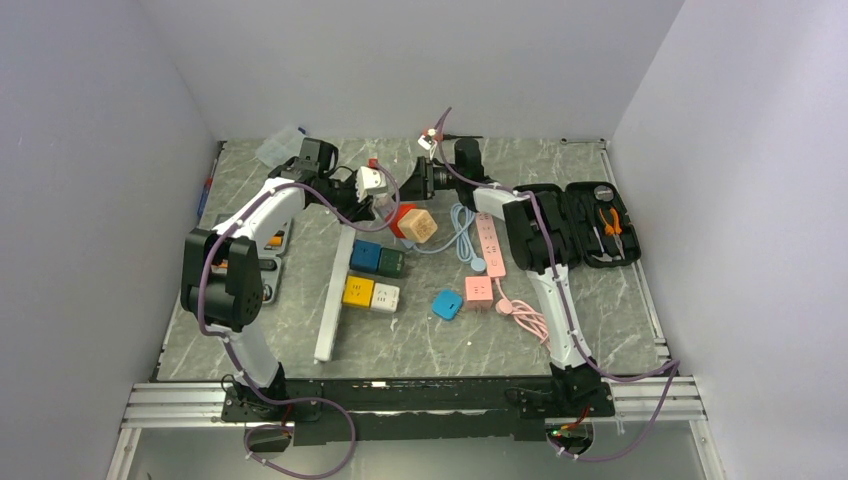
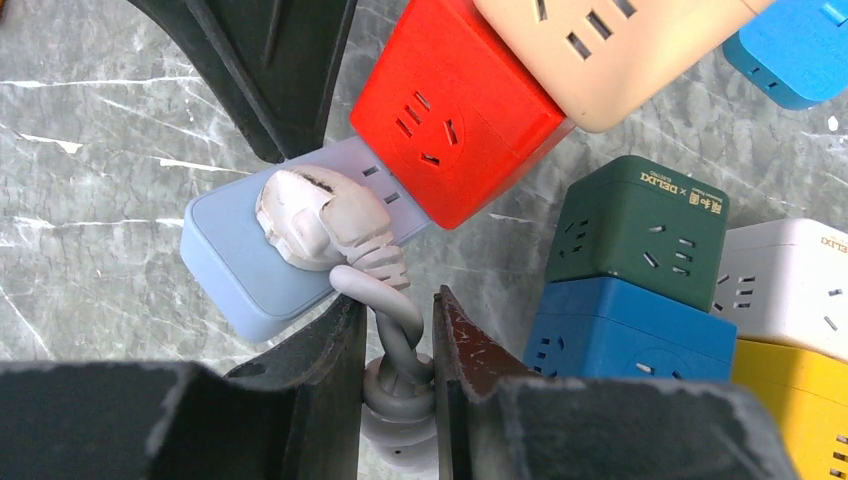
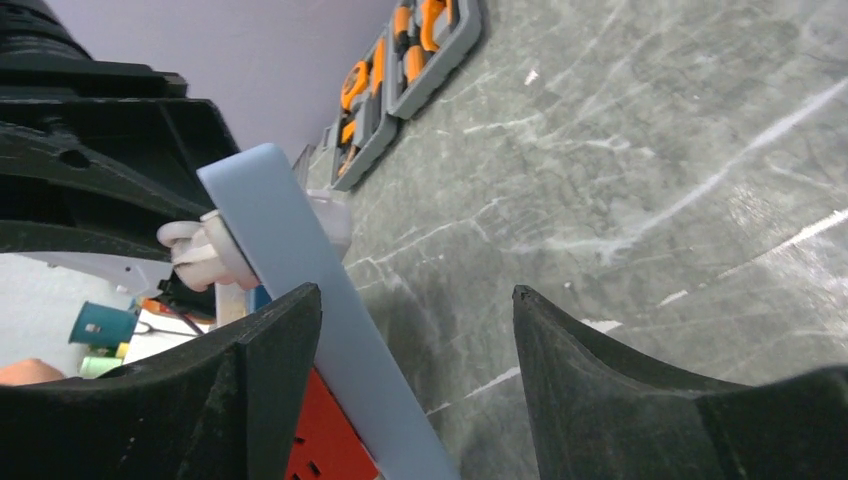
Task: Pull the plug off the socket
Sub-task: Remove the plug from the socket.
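A white plug [image 2: 315, 215] sits pushed into a light blue socket strip [image 2: 235, 260] held up above the marble table. Its grey cord [image 2: 365, 285] curls down between the fingers of my left gripper [image 2: 398, 300], which is shut on the cord and the round grey piece below it. In the right wrist view the same socket strip [image 3: 285, 230] stands edge-on and rests against one finger of my right gripper [image 3: 415, 292], which is open around it; the plug [image 3: 200, 250] shows behind it. From above, the left gripper [image 1: 383, 205] and the right gripper [image 1: 412, 188] meet at the table's back centre.
A red cube socket [image 2: 450, 120] lies on the strip's far end, with a beige cube [image 2: 610, 50] beside it. Green [image 2: 640, 220], blue [image 2: 630, 335], white [image 2: 790, 280] and yellow [image 2: 800, 400] cubes sit in front, left of centre. A pink strip [image 1: 490, 245] and an open tool case [image 1: 590, 225] lie further right.
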Controlling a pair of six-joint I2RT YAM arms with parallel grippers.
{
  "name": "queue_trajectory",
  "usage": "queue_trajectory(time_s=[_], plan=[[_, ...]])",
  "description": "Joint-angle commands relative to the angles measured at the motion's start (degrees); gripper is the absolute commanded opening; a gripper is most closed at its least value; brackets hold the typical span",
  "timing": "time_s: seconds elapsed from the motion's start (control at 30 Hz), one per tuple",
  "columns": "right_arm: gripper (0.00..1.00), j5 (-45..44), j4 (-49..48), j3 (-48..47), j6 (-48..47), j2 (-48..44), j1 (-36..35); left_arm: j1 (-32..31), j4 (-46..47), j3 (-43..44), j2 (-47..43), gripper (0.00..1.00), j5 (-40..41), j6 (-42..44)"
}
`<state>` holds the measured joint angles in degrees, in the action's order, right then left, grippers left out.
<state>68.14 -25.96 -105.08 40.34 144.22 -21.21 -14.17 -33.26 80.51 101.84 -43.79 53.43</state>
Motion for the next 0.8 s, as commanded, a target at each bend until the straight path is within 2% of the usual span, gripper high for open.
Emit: queue_trajectory(time_s=[0.0,0.13,0.2,0.27,0.5,0.77], plan=[[0.71,6.44,-16.80,-1.11,9.42,0.45,-1.23,-0.92,1.49,3.21,-2.96,0.00,-6.09,3.48],[0.66,7.86,-28.83,-0.59,19.55,1.78,-1.31,-1.12,1.84,3.08,-2.60,0.00,-5.81,3.79],[0.67,8.64,-36.49,0.16,25.92,2.38,-1.31,-1.11,2.10,2.94,-2.53,0.00,-5.62,3.76],[0.69,8.93,-39.99,1.73,28.48,2.06,-0.92,-1.12,2.09,2.67,-2.53,0.00,-5.50,3.94],[0.71,10.73,-38.35,5.92,25.48,-0.27,-0.75,-1.11,2.25,2.06,-2.97,0.00,-5.56,4.74],[0.58,12.26,-37.68,2.42,25.56,1.03,-2.09,-1.21,3.21,3.32,-2.62,0.00,-5.99,3.70]])
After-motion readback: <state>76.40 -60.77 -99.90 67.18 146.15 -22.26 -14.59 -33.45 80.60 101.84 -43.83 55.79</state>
